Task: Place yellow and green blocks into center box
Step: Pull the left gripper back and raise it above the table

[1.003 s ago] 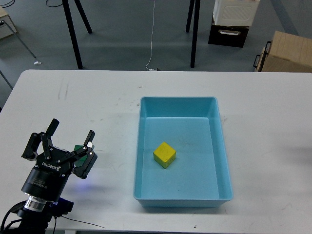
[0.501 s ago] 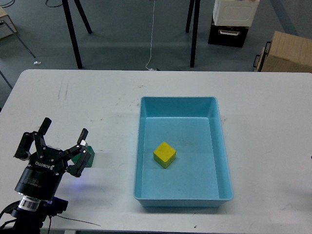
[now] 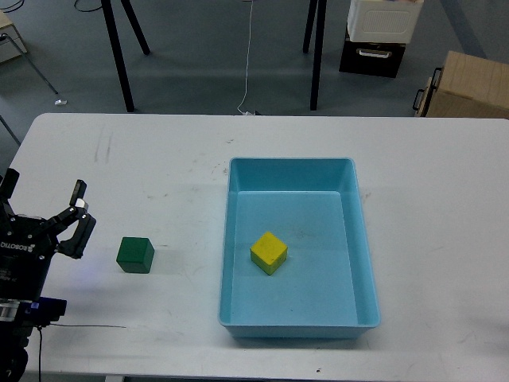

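A green block (image 3: pixel 135 255) sits on the white table left of the light blue box (image 3: pixel 296 171). A yellow block (image 3: pixel 269 252) lies inside the box, near its middle left. My left gripper (image 3: pixel 41 211) is at the far left edge, left of the green block and apart from it, with its fingers spread open and empty. My right gripper is out of view.
The white table (image 3: pixel 159 167) spans the view. Beyond its far edge are black stand legs (image 3: pixel 119 56), a white and black cabinet (image 3: pixel 380 36) and a cardboard box (image 3: pixel 468 86) at the back right.
My left gripper has moved left and away from the green block, which is now fully uncovered on the table. The yellow block and box have not moved.
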You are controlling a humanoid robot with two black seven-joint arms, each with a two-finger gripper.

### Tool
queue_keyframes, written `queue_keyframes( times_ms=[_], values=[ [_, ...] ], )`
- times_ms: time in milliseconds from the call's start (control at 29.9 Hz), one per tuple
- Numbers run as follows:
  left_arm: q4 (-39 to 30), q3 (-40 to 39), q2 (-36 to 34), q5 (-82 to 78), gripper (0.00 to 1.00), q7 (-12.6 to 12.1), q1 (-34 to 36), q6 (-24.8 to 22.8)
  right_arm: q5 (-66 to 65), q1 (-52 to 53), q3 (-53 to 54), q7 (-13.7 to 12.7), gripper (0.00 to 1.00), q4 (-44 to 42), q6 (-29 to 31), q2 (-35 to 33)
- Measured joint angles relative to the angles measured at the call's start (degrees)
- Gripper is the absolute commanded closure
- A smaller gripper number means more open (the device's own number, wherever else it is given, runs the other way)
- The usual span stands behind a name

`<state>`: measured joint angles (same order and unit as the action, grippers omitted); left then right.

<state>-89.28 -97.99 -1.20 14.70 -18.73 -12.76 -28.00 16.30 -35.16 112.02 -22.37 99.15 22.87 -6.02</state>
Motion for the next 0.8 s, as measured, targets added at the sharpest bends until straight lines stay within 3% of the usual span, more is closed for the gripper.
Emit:
queue_keyframes(
  times_ms=[167,468,602,802],
  values=[
    [3.99,-2.23,-6.59,5.36,0.0,-0.03,6.63,0.0,0.07,-0.43,-1.04,0.25,0.0,0.09,-0.11,1.06],
    [1.3,1.33,-38.66,5.25,0.0,0.02,19.53,0.0,0.14,-0.06,-1.56,0.49,0.0,0.09,0.15,1.44],
    [1.83,14.17,-49.59,0.67,0.0,-0.2,31.39,-0.01,0.14,0.32,-1.65,0.54,0.0,0.09,0.34,1.45],
    [6.5,48.04,-52.12,-10.03,0.0,-0.4,59.76,-0.01,0.15,0.45,-2.04,0.53,0.0,0.01,0.36,1.42]
  ],
)
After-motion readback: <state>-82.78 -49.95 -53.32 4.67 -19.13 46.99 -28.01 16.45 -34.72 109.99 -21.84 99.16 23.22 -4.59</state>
